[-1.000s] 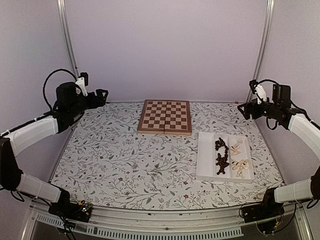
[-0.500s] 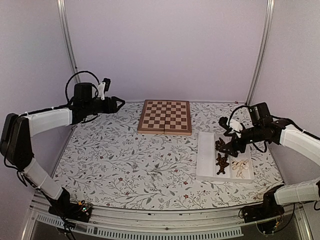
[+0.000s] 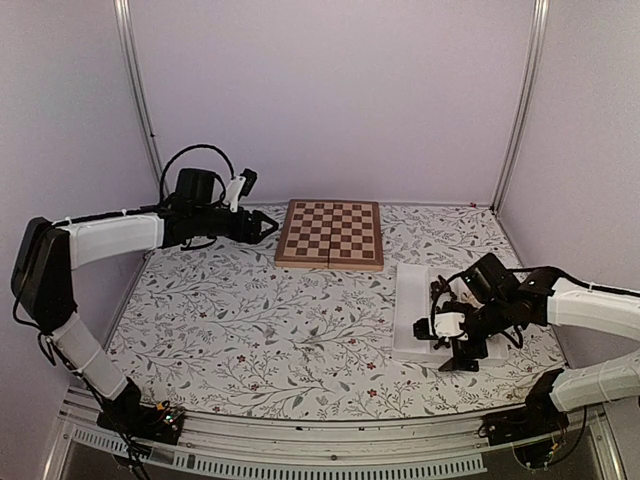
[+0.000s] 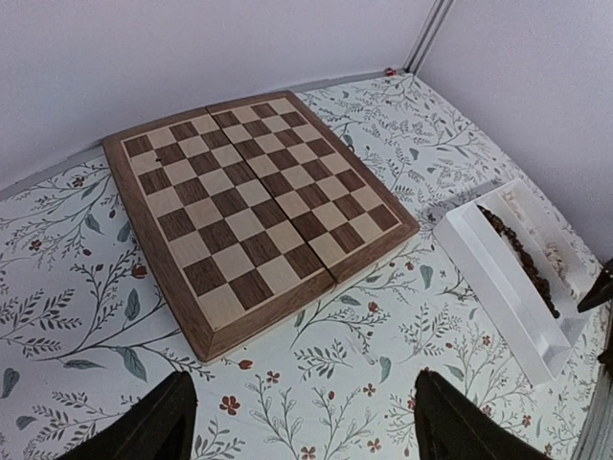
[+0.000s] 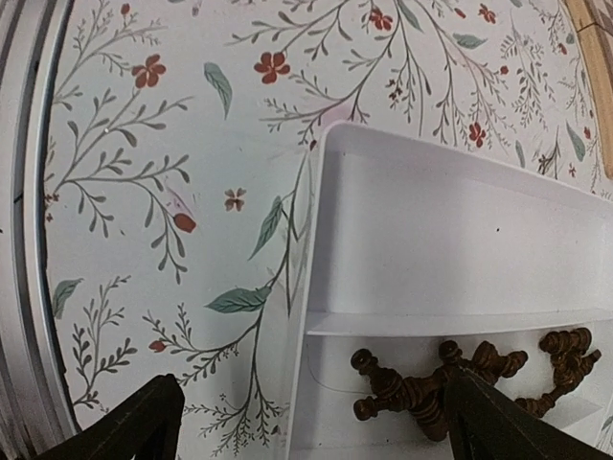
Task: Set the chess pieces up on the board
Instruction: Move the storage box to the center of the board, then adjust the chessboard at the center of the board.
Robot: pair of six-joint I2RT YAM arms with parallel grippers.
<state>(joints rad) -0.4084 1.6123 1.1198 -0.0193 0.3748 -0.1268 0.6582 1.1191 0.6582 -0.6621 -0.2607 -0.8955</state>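
1. The board [image 3: 330,234] lies flat and unfolded at the middle of the worktop's [image 3: 250,330] far edge. In the left wrist view every square of it [image 4: 249,206] is bare, so not one piece stands in place yet.
2. The chess pieces [image 5: 450,379] that can be seen all lie in the white tray [image 3: 410,300], which sits on the right side of the worktop, nearer the front edge than the board and only a little apart from it.
3. The dark pieces [image 4: 522,254] are heaped in the tray's middle compartment and the cream pieces [image 4: 556,254] in the one beyond it. They are tangled, so I cannot count them.
4. The tray compartment closest to the board [image 5: 431,240] holds nothing.
5. The right gripper [image 3: 447,335] hangs low over the tray's near end. Its fingers [image 5: 134,422] stand wide apart with nothing between them, and the dark heap is just ahead of them.
6. The left gripper [image 3: 268,228] is raised beside the board's left edge, pointing across it. Its fingers [image 4: 163,422] are also spread wide and empty.
7. Judged from this, the task is at its very start. The whole set remains to be picked out one by one, carried to the board and stood upright on the back ranks.
8. The step in hand looks like the right arm reaching for the tray's near end. Separating one small figurine from the pile is likely the hard part.
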